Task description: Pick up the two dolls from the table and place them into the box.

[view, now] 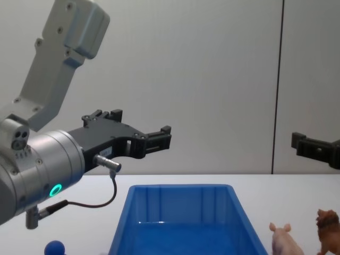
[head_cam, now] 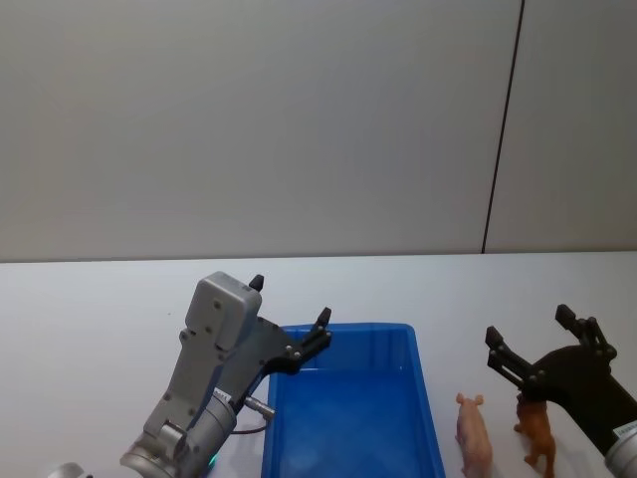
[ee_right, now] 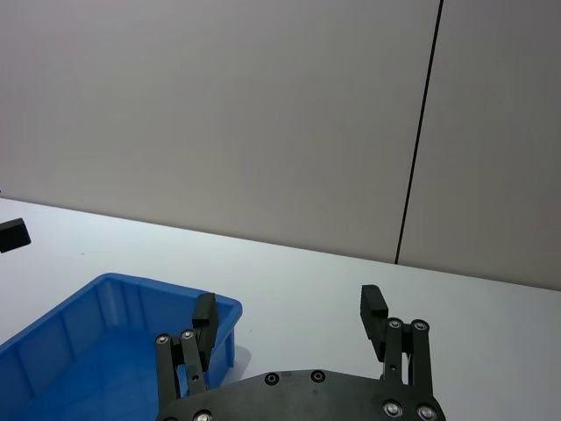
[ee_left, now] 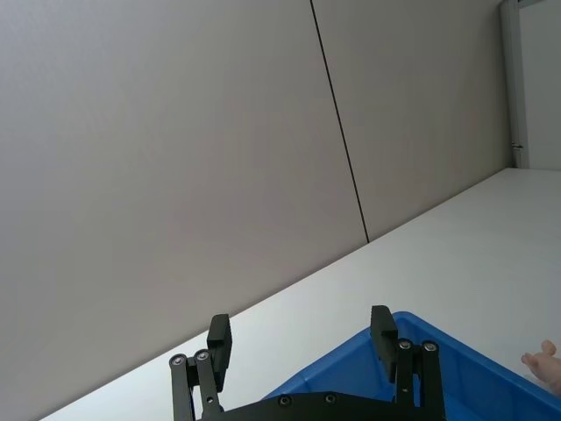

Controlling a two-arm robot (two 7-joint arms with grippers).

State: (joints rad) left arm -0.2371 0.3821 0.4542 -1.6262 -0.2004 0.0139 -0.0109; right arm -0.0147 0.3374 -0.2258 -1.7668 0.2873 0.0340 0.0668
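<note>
Pale pink pig (head_cam: pixel 474 433) & shaggy brown lion (head_cam: pixel 537 430) stand side by side on white table (head_cam: pixel 100 299), just right of blue box (head_cam: pixel 348 328) w/ ribbed walls. Left gripper (head_cam: pixel 290 299) raised nr box's left rim, right gripper (head_cam: pixel 529 323) raised above lion; both jaws spread wide, empty.

**A:** Light's bright, flat and even across the table (head_cam: pixel 90 299) and wall (head_cam: pixel 299 119).
**B:** Yeah, a faint shadow beside the box (ee_right: pixel 88 316) in the right wrist view, plus mild sheen on its floor.
</note>
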